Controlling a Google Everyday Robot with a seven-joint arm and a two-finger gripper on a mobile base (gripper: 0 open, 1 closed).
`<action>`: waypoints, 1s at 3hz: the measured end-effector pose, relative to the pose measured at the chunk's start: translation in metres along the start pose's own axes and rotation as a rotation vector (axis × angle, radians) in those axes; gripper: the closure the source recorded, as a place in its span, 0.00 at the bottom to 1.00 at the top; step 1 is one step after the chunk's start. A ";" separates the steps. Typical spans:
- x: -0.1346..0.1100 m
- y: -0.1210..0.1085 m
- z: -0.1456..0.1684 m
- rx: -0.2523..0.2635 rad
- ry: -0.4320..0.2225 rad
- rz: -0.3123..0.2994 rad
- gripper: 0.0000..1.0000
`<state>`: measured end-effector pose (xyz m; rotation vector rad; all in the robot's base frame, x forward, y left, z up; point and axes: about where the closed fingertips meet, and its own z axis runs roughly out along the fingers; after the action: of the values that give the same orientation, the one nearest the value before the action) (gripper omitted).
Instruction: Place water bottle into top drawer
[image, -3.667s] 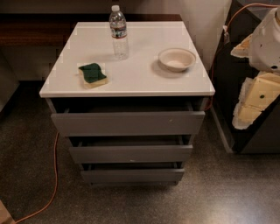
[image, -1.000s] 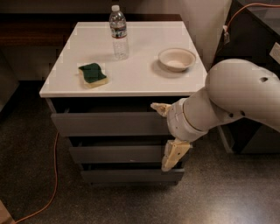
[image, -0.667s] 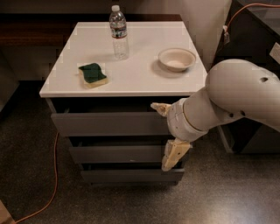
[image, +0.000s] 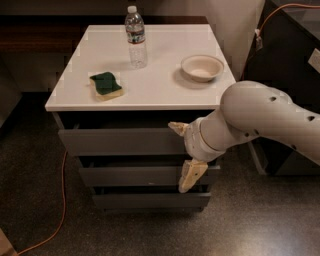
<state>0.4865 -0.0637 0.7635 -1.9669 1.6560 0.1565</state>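
Note:
The water bottle (image: 135, 36), clear with a white cap and a pale label, stands upright near the middle of the white cabinet top (image: 150, 90). The top drawer (image: 117, 141) is the widest grey front just under the top, with a dark gap above it. My gripper (image: 183, 152) hangs in front of the drawers' right part. One tan finger (image: 177, 127) is at the top drawer's front and the other finger (image: 190, 175) is by the middle drawer. The fingers are spread apart and hold nothing. The gripper is far below and to the right of the bottle.
A green and yellow sponge (image: 106, 85) lies on the left of the top and a pale bowl (image: 202, 67) on the right. Two narrower grey drawers (image: 130, 176) sit below. An orange cable (image: 59, 210) runs over the floor at left. Dark equipment (image: 295, 60) stands at right.
The arm swung in from the right edge to the front of the drawers. Over the last second the gripper shifted only slightly left. Bottle, sponge and bowl have not moved.

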 end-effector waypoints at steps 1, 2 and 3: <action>0.009 -0.014 0.025 0.007 -0.005 -0.017 0.00; 0.024 -0.038 0.061 -0.010 -0.005 -0.036 0.00; 0.035 -0.054 0.082 -0.028 0.009 -0.053 0.00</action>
<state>0.5664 -0.0504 0.6975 -2.0327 1.6139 0.1518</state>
